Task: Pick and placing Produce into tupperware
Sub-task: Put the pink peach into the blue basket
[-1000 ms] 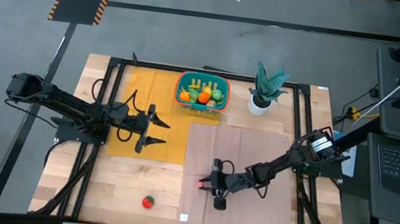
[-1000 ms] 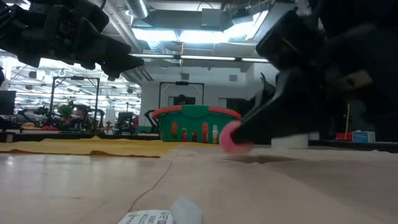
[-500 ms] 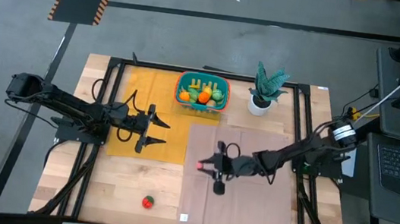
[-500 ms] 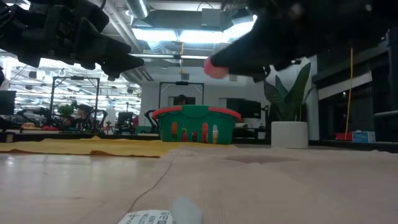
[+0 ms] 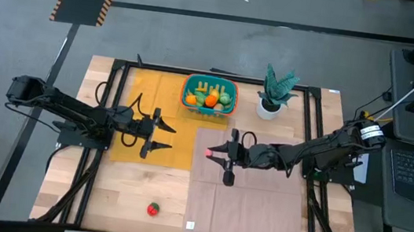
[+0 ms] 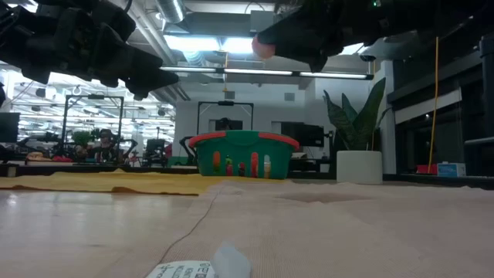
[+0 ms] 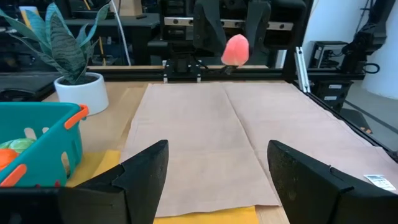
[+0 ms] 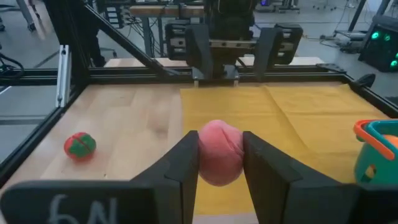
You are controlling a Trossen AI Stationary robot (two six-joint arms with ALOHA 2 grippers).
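Note:
My right gripper (image 5: 212,154) hangs above the brown mat (image 5: 247,208), shut on a pink round piece of produce (image 8: 219,152), which also shows in the low view (image 6: 264,48). The teal tupperware (image 5: 208,110) with an orange rim stands on the yellow cloth at the far middle, with several orange, yellow and green pieces inside. A red and green piece (image 5: 153,209) lies on the bare wood near the front edge. My left gripper (image 5: 166,136) waits open over the yellow cloth (image 5: 145,100), touching nothing. My right gripper pinches the pink piece by its two opposite sides (image 8: 202,152) between its two fingers. The fingers (image 8: 184,168) lie about level and point toward the table's left. The piece is lifted clear, well above the mat.
A potted green plant (image 5: 275,93) in a white pot stands just right of the tupperware. A small white label (image 5: 190,225) lies near the front edge. Black frame rails (image 5: 315,201) run along the table's sides.
My right gripper has risen from the brown mat and gone toward the far edge, tipping up toward level. The pink piece has gone with it, from just above the mat to well clear of it.

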